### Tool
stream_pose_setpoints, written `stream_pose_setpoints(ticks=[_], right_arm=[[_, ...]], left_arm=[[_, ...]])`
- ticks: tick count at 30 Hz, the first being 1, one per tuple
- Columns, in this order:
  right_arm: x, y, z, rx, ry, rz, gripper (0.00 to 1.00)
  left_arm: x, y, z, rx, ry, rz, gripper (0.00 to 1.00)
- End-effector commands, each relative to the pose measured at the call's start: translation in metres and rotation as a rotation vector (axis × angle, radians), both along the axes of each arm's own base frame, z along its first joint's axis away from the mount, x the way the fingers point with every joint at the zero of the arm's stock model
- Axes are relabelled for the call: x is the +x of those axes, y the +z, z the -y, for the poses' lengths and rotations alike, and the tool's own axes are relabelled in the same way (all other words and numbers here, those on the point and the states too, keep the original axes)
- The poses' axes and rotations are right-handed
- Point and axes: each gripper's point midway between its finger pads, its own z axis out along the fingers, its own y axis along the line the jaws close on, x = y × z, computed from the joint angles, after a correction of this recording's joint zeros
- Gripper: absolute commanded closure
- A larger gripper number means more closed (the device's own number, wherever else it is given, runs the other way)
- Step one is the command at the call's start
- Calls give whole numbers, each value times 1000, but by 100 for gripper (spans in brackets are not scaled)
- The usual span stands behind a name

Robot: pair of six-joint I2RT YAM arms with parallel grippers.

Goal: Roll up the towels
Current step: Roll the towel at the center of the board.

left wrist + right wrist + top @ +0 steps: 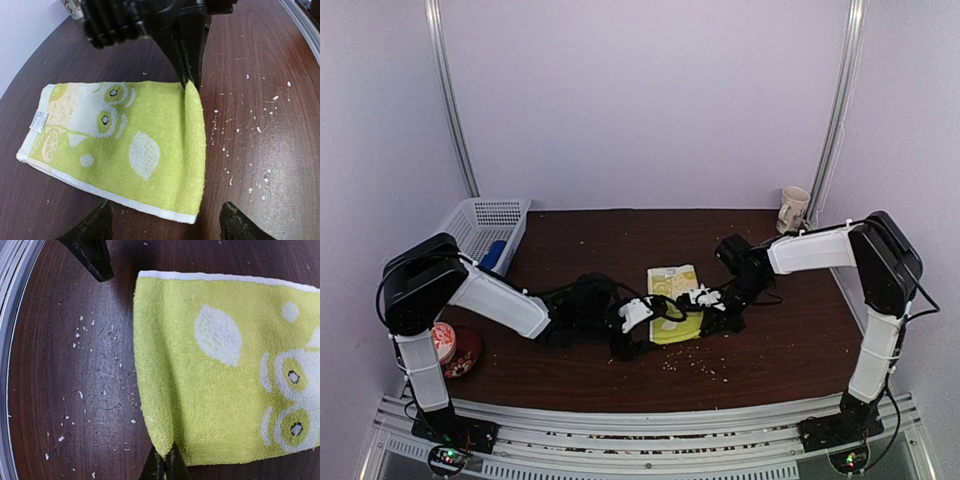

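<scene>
The yellow-green towel (673,298) lies flat mid-table, white leaf and owl pattern up (125,145) (235,375). Its end nearest the table's front is raised into a narrow fold (196,135). My right gripper (167,464) (692,303) is shut on one corner of that fold; it shows in the left wrist view as the right gripper's dark fingers (190,55). My left gripper (167,227) (645,322) stands open just short of the fold's other corner, one finger (97,226) on either side, touching nothing. A blue towel (495,254) shows partly in the basket.
A white plastic basket (483,222) stands at the back left. A pale mug (793,208) sits at the back right corner. A red bowl (455,350) rests by the left arm's base. White crumbs (260,130) are scattered near the table's front edge.
</scene>
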Motion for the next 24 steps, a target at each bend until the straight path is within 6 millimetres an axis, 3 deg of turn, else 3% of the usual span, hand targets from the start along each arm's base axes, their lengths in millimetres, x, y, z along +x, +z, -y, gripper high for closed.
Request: stream_pose_setpoints(ticks=[1,11,15,24], right_arm=[[-4,6,7,19,-58,-136,100],[1,4,9,-1,-73,-169,100],[3,5,9,-2,-82,-168,100],[8,10,11,17,-101,-190,100]], left_arm=[[1,0,14,17,-79,66,26],[-19,1,33,11,-280,114,25],[-19,-12,40,58,-311,89,26],[-16,-32,35,98,-268,42,40]])
